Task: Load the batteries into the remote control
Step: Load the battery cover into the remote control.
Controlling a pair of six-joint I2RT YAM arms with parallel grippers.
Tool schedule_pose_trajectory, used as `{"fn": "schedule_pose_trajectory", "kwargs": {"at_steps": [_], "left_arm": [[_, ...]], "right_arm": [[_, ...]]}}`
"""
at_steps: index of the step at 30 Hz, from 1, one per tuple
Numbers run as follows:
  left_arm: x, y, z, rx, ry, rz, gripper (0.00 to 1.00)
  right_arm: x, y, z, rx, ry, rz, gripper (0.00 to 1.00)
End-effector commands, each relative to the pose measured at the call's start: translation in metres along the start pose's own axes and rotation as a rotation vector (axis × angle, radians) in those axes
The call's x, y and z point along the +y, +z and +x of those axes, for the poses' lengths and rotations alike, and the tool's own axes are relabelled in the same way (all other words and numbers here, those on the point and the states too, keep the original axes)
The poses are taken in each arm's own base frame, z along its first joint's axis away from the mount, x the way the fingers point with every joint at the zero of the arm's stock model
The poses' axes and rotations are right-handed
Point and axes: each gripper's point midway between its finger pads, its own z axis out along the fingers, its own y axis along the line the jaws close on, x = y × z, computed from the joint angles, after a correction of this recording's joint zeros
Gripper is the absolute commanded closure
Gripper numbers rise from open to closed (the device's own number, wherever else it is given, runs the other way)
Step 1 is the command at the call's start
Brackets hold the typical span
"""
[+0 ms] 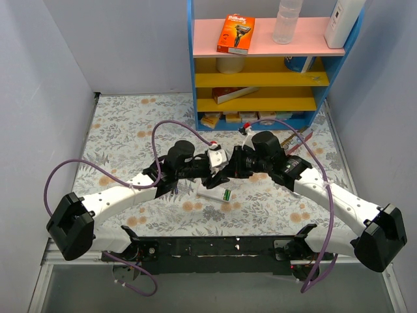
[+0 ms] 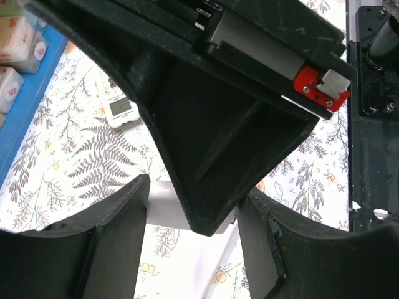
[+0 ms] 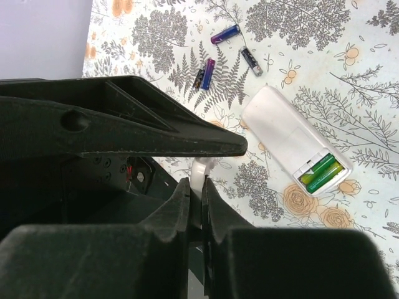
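Pinching a thin white plastic plate [image 3: 199, 169] edge-on, the right gripper [image 3: 197, 190] has its jaws pressed almost together, with only the plate's thickness between them. The left gripper [image 2: 194, 190] meets it nose to nose above the cloth. Its fingers [image 2: 118, 212] stand partly spread with something white between them. Whether the pads press on it I cannot tell, as the right gripper's black body blocks the view.

The slim white rectangular remote control [image 3: 280, 134] lies back-up on the floral-printed tablecloth [image 3: 349, 75], just nearer the arm bases than the meeting grippers in the top view and apart from both. Its end compartment is uncovered, with two green cylindrical batteries [image 3: 321, 173] side by side inside. Loose purple-and-black batteries [image 3: 224, 34], three or four, lie scattered near the remote's other end, not touching it.

Edges:
- A blue-framed shelf unit [image 1: 193, 65] stands along the far edge, behind the grippers.
- Pale walls [image 1: 39, 98] close the left and right sides.
- A small white remote with a grey display [image 2: 118, 103] lies on the cloth near the shelf's blue base.
- Bare cloth shows at far left, and between the remote control and the arm bases.
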Motion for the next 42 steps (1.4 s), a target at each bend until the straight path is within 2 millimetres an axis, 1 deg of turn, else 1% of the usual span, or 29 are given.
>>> {"fn": "schedule_pose_trajectory", "kwargs": {"at_steps": [1,3,4,5,6,7,8,10,12,13,14,15,17,18,19,21,22,24,25,26,27,29,31,32,34,38,40,41,42], "left_arm": [[0.014,-0.003,-0.015,-0.03,-0.027,-0.092,0.57],[0.02,-0.006,-0.018,-0.049,-0.077,-0.146,0.45],[0.022,-0.007,-0.018,-0.063,-0.099,-0.166,0.41],[0.023,-0.008,-0.017,-0.07,-0.133,-0.181,0.29],[0.026,-0.011,-0.021,-0.09,-0.193,-0.218,0.21],[0.029,-0.012,-0.025,-0.116,-0.233,-0.239,0.11],[0.03,-0.014,-0.023,-0.122,-0.275,-0.26,0.02],[0.03,-0.015,-0.031,-0.166,-0.383,-0.278,0.02],[0.032,-0.016,-0.045,-0.209,-0.448,-0.282,0.02],[0.033,-0.016,-0.053,-0.238,-0.514,-0.283,0.02],[0.034,-0.016,-0.061,-0.258,-0.545,-0.279,0.02],[0.039,-0.017,-0.084,-0.301,-0.558,-0.273,0.02],[0.045,-0.014,-0.097,-0.302,-0.65,-0.285,0.02],[0.051,-0.018,-0.118,-0.334,-0.661,-0.29,0.02],[0.053,-0.019,-0.123,-0.332,-0.686,-0.3,0.02],[0.059,-0.021,-0.11,-0.286,-0.785,-0.369,0.02],[0.059,-0.023,-0.094,-0.237,-0.828,-0.408,0.02],[0.059,-0.027,-0.074,-0.203,-0.897,-0.463,0.02],[0.054,-0.028,-0.051,-0.148,-0.929,-0.482,0.02],[0.051,-0.029,-0.038,-0.122,-0.962,-0.493,0.02],[0.054,-0.033,-0.027,-0.114,-1.0,-0.54,0.02],[0.048,-0.037,0.009,-0.029,-1.063,-0.584,0.02],[0.045,-0.041,0.033,0.024,-1.131,-0.612,0.02],[0.041,-0.042,0.048,0.056,-1.153,-0.625,0.02],[0.038,-0.045,0.069,0.096,-1.191,-0.647,0.02],[0.036,-0.047,0.105,0.183,-1.24,-0.695,0.02],[0.031,-0.045,0.113,0.221,-1.269,-0.673,0.02],[0.029,-0.043,0.12,0.247,-1.28,-0.67,0.02],[0.027,-0.041,0.121,0.256,-1.286,-0.664,0.02]], "right_arm": [[0.001,0.0,-0.002,-0.06,0.014,-0.027,0.93],[0.002,-0.003,-0.005,-0.094,0.02,-0.046,0.97],[-0.006,-0.001,-0.002,-0.102,0.032,-0.033,0.98],[-0.006,-0.005,-0.003,-0.121,0.038,-0.041,0.99],[-0.006,-0.007,-0.006,-0.147,0.053,-0.052,0.99],[-0.012,-0.009,-0.009,-0.178,0.068,-0.039,0.99],[-0.022,-0.012,-0.002,-0.188,0.084,-0.029,0.99],[-0.033,-0.017,-0.005,-0.241,0.123,-0.016,0.99],[-0.048,-0.022,0.003,-0.271,0.156,-0.002,0.99],[-0.048,-0.025,-0.004,-0.314,0.182,-0.024,0.99],[-0.048,-0.029,-0.005,-0.338,0.188,-0.042,0.99],[-0.059,-0.025,0.005,-0.329,0.208,-0.03,0.99],[-0.056,-0.026,0.005,-0.347,0.227,-0.068,0.99],[-0.06,-0.024,0.01,-0.339,0.239,-0.072,0.99],[-0.06,-0.024,0.014,-0.334,0.246,-0.079,0.99],[-0.058,-0.027,0.013,-0.363,0.247,-0.109,0.99],[-0.068,-0.023,0.022,-0.356,0.26,-0.094,0.99],[-0.066,-0.025,0.023,-0.385,0.27,-0.129,0.99],[-0.071,-0.022,0.03,-0.374,0.273,-0.137,0.99],[-0.071,-0.021,0.032,-0.37,0.277,-0.143,0.99],[-0.07,-0.02,0.033,-0.374,0.272,-0.16,0.99],[-0.077,-0.016,0.041,-0.363,0.28,-0.153,0.99],[-0.075,-0.015,0.04,-0.38,0.28,-0.172,0.99],[-0.079,-0.011,0.044,-0.368,0.288,-0.166,0.99],[-0.075,-0.008,0.046,-0.367,0.273,-0.184,0.99],[-0.078,0.005,0.055,-0.343,0.269,-0.179,0.99],[-0.083,0.011,0.059,-0.331,0.275,-0.164,0.99],[-0.081,0.011,0.056,-0.344,0.272,-0.176,0.99],[-0.081,0.012,0.056,-0.345,0.271,-0.177,0.99]]}}
